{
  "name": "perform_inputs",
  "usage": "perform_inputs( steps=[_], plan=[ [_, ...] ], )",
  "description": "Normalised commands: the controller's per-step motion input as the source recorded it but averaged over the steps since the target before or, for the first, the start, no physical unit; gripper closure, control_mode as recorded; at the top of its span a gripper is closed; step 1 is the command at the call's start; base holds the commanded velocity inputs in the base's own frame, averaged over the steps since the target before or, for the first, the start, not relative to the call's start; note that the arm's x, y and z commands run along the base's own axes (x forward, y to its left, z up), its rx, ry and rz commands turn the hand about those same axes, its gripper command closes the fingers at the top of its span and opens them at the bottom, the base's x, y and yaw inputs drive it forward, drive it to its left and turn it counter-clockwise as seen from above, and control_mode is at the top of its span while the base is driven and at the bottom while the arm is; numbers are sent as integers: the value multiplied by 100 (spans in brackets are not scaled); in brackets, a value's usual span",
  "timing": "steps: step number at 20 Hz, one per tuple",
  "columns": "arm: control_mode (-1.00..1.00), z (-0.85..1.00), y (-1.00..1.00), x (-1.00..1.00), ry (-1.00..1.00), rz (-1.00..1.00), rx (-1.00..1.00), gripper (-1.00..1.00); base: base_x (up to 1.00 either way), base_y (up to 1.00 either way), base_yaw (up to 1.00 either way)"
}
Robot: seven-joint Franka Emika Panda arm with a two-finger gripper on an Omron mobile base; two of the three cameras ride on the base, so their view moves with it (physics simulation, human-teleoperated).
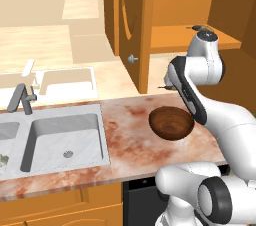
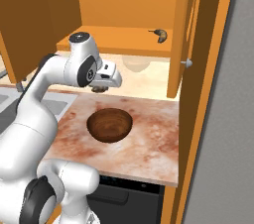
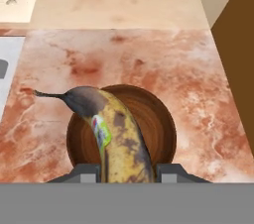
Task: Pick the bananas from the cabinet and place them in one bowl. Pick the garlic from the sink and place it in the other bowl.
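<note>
My gripper [image 3: 128, 171] is shut on the bananas [image 3: 116, 139], a brown-spotted yellow bunch with a sticker, its dark stem pointing away from the hand. It hangs directly above a dark brown wooden bowl [image 3: 161, 124] on the marbled counter. From the base the gripper [image 2: 101, 88] hovers just behind that bowl [image 2: 110, 125], also seen as the bowl [image 1: 171, 122]. A second small banana [image 2: 158, 34] lies on the shelf of the open cabinet [image 2: 124, 39]. A pale reflection shows in the wall under the shelf. A small grey-green lump [image 1: 2, 159], possibly the garlic, lies in the sink's left basin.
The steel sink [image 1: 65, 135] with its faucet [image 1: 20, 97] lies left of the bowl. The cabinet door [image 1: 131, 20] stands open with its knob [image 1: 132, 59] toward the sink. A tall orange panel [image 2: 208, 94] bounds the counter's right side.
</note>
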Motion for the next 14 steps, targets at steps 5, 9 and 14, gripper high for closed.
perform_inputs(
  steps=[5,9,14],
  plan=[
    [-100,-46,0,0,3,0,0,100,0,0,0],
    [-100,-40,0,0,2,0,0,100,0,0,0],
    [-100,-41,0,0,0,0,0,100,0,0,0]
  ],
)
